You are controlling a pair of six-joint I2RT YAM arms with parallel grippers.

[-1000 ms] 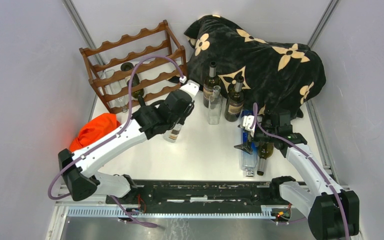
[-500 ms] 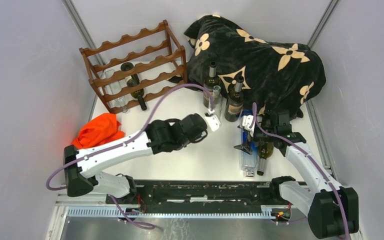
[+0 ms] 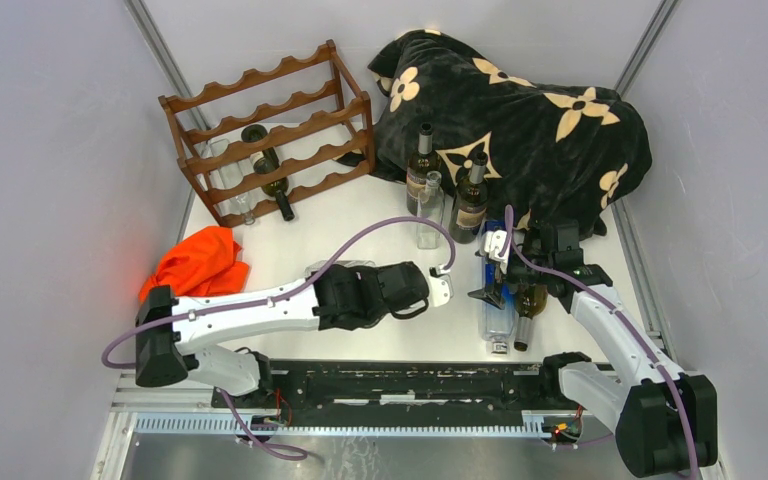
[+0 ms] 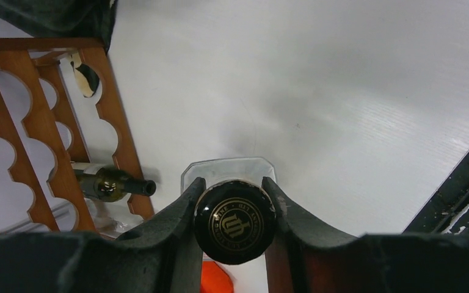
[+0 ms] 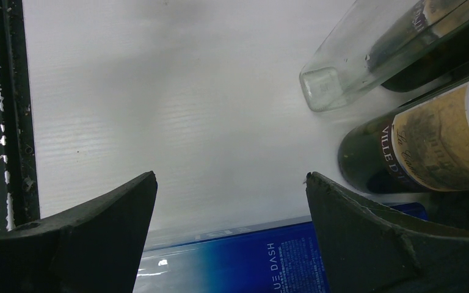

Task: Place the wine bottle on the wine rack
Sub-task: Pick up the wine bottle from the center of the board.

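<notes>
The left arm (image 3: 250, 305) and right arm (image 3: 610, 330) share one build: white shells on the long links, black housings at the joints, and a chunky black base (image 3: 160, 352) apiece. A purple cable (image 3: 400, 221) loops along each arm to a small white block (image 3: 441, 290) at the wrist. The fingers (image 4: 177, 213) are matte black and thick, tapering to blunt tips.

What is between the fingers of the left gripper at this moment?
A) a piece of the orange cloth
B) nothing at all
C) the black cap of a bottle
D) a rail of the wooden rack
C: in the left wrist view, the left gripper is shut on the black bottle cap, which bears a gold emblem.
</notes>
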